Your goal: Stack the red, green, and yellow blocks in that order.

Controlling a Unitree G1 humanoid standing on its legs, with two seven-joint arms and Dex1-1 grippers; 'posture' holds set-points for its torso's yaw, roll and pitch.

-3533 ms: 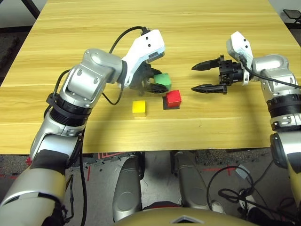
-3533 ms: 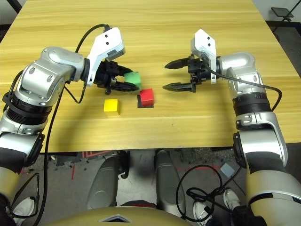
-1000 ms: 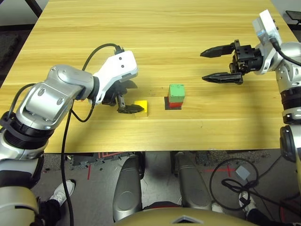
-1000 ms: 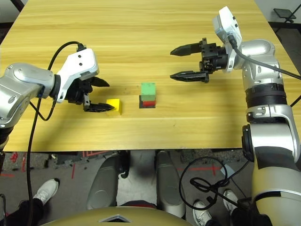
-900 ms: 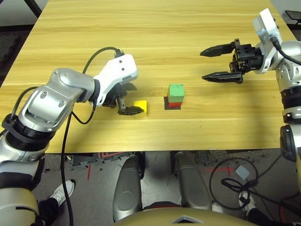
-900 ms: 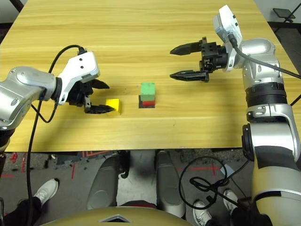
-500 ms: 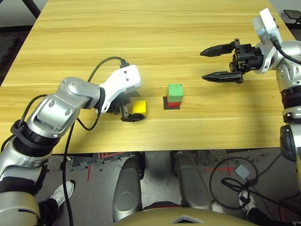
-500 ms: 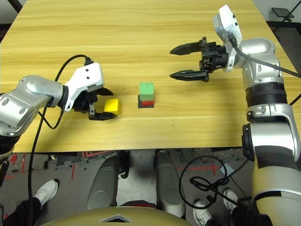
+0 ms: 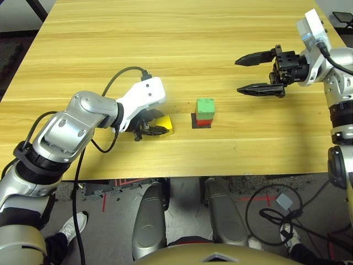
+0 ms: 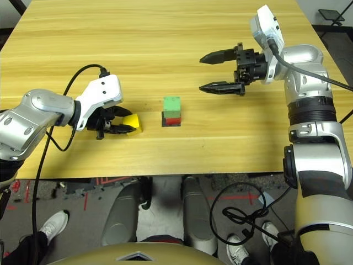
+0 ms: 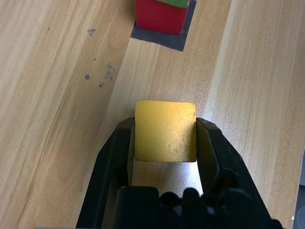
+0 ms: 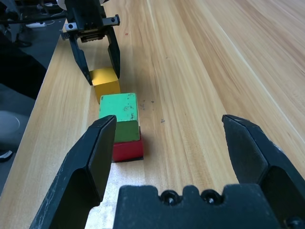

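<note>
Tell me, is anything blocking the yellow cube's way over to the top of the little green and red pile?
Nothing visible does. The left gripper is shut on the yellow cube, and only bare table lies between it and the green cube sitting on the red cube. The right gripper is open, farther off.

Pale wooden table [image 9: 182, 33], visible grain; dark grey floor [image 9: 16, 49] beyond; cables [image 9: 270, 212] beneath.

Table [image 9: 220, 33] — pale wood (satin, grained)
</note>
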